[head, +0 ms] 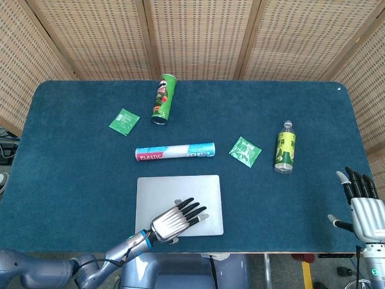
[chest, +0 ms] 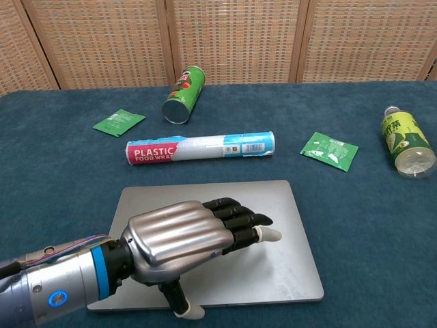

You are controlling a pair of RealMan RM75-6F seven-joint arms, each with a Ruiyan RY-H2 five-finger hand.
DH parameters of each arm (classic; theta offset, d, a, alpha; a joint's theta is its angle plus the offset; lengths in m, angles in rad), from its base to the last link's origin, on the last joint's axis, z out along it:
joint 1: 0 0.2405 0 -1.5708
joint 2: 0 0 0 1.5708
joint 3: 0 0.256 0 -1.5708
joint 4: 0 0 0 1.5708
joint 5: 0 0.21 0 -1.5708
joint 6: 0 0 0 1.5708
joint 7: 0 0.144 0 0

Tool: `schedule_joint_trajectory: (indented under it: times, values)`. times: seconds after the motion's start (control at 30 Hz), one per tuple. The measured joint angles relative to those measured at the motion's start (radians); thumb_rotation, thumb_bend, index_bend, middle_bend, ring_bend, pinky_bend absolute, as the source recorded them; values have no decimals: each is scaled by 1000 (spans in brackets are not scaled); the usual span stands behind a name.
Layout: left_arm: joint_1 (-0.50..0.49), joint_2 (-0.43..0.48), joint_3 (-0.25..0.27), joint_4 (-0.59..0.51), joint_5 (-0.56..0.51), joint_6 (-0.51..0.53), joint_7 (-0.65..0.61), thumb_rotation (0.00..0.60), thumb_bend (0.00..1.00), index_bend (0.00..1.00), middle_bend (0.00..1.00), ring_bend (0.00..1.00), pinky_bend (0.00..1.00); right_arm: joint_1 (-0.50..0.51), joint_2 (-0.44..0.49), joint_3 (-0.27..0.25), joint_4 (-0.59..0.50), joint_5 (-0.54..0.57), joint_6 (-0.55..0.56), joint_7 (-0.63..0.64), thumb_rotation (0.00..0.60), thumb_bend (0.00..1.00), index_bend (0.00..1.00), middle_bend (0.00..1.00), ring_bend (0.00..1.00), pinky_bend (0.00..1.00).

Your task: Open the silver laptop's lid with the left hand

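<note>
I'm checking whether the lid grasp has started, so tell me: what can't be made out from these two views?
- Left robot hand on the silver laptop: whether its palm touches the lid; its own back hides this in both views.
- Laptop's near edge: the hand and thumb cover part of it in the chest view.
- Right robot hand: head view only, at the frame's corner, wrist cut off.
- Print on the green packets: too small.

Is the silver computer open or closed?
Closed. The flat silver laptop lies with its lid down on the blue table, no screen or keys showing. The left hand is over the lid.
</note>
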Motion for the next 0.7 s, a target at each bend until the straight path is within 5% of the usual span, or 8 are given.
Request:
schedule_joint_trajectory:
  times: [0.5, 0.7]
  values:
    - [-8, -10, 10, 12, -14, 13, -8, 600, 167, 0, 0, 0, 0, 1, 5, -1, -4, 4, -7, 3, 600, 0, 0, 0, 0, 0]
    - [-9, -22, 13, 26, -26, 15, 4, 600, 257, 0, 0, 0, 0, 1, 7, -1, -5, 5, -7, 6, 600, 0, 0, 0, 0, 0]
